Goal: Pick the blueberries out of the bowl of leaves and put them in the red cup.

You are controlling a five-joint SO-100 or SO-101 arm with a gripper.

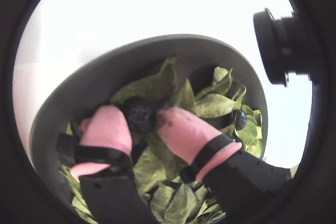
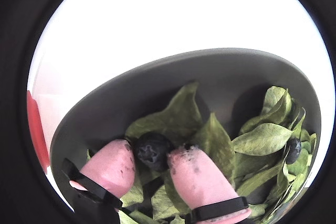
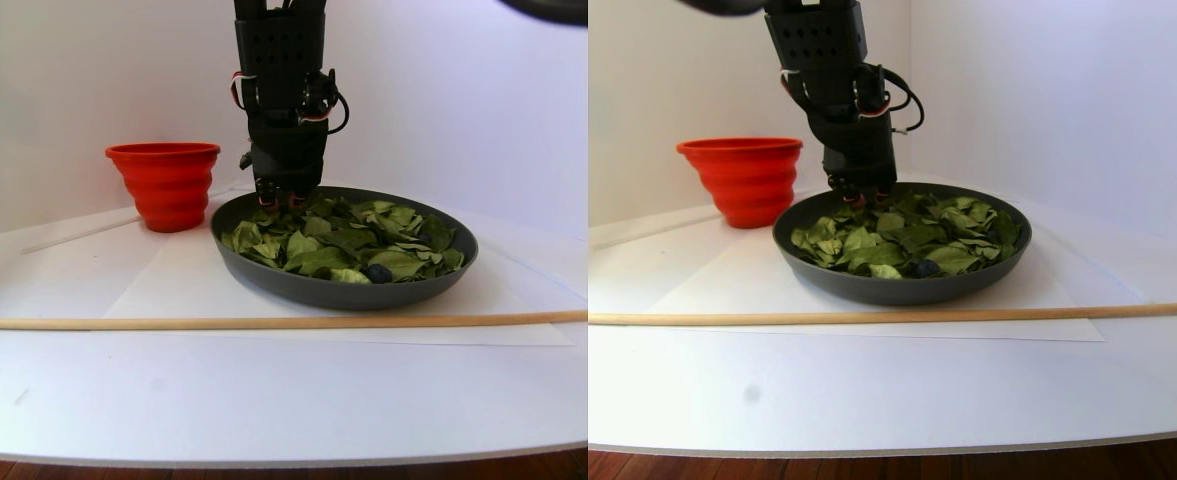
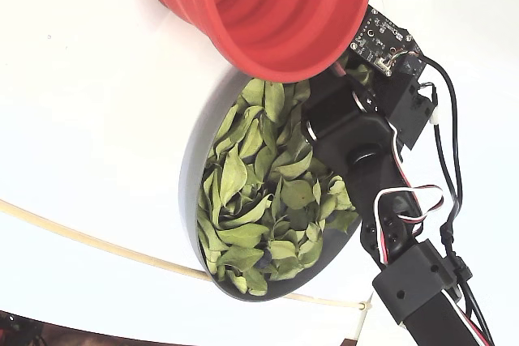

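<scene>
Wrist view: tool (image 2: 157, 163) pinches blueberry (image 2: 153, 150) beside bowl (image 2: 105, 114) wall.

You get no readable text, label, brand, number or sign in any view. Small circuit board (image 4: 379, 38) on arm, upper right of fixed view, shows only tiny light marks, too small for you to read. Red cup (image 4: 276, 2), bowl (image 3: 348, 290) carry no visible markings.

Both wrist views peer closely into the bowl (image 1: 79, 98); the stereo pair faces it side-on, the fixed view from above.
</scene>
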